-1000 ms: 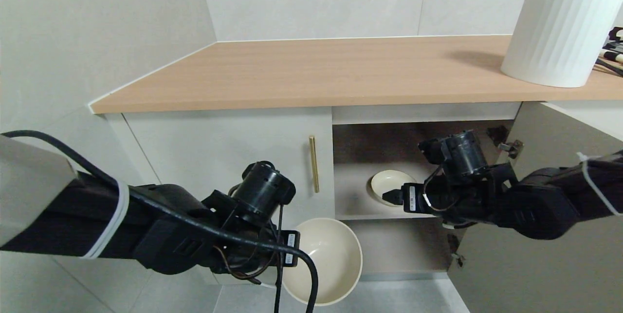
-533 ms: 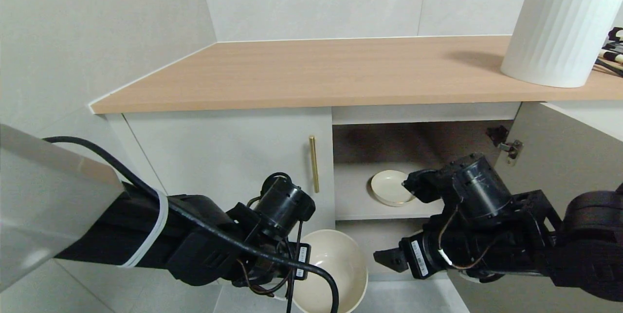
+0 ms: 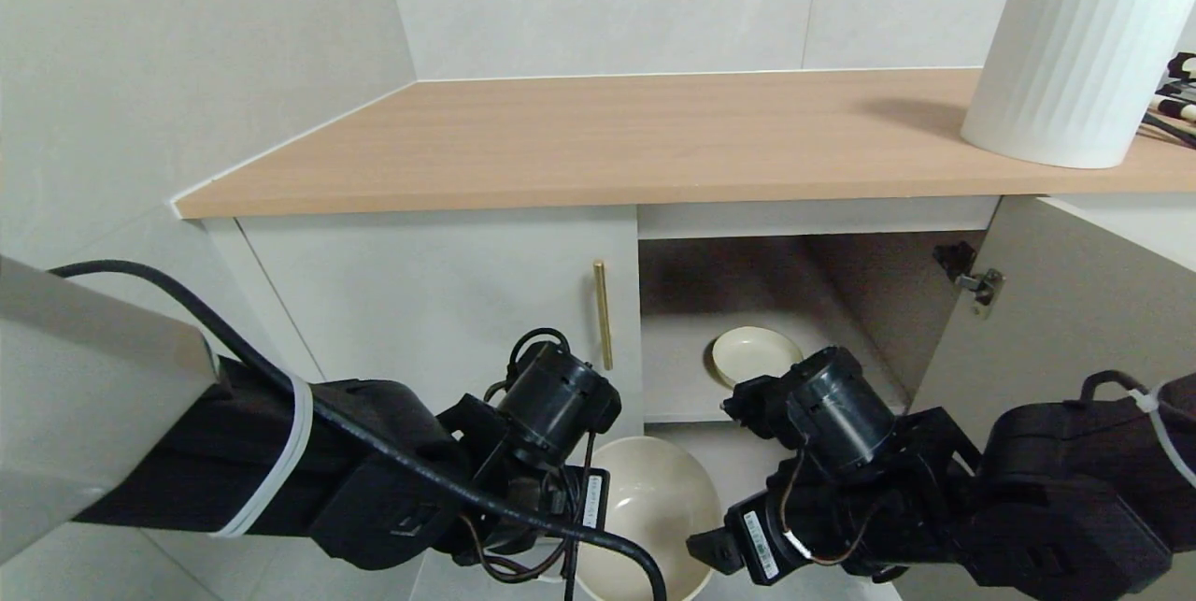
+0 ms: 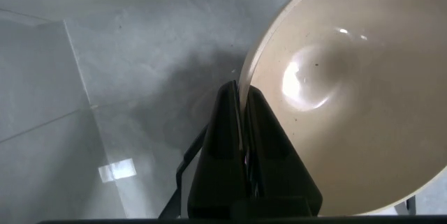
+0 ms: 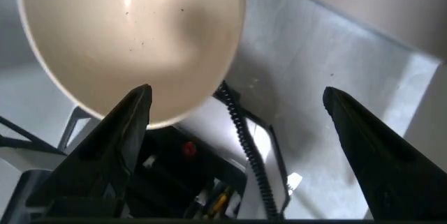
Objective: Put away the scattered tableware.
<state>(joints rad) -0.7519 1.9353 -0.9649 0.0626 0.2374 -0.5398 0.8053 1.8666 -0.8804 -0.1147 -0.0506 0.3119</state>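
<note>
My left gripper (image 3: 590, 512) is shut on the rim of a large cream bowl (image 3: 649, 515), held low in front of the open cabinet; in the left wrist view the two fingers (image 4: 241, 133) pinch the bowl's (image 4: 349, 91) edge. My right gripper (image 3: 703, 551) hangs open beside the bowl, below the shelf. Its wide-spread fingers (image 5: 126, 133) frame the bowl (image 5: 133, 35) in the right wrist view. A small cream plate (image 3: 755, 354) lies on the cabinet shelf (image 3: 677, 377).
The right cabinet door (image 3: 1037, 302) stands swung open; the left door (image 3: 439, 302) with a brass handle (image 3: 603, 313) is closed. A white ribbed container (image 3: 1079, 50) stands on the wooden countertop (image 3: 607, 134) at the right. Grey tiled floor lies below.
My right gripper has drawn out of the cabinet, away from the plate, and dropped down beside the bowl. My left gripper carried the bowl a little lower and to the right.
</note>
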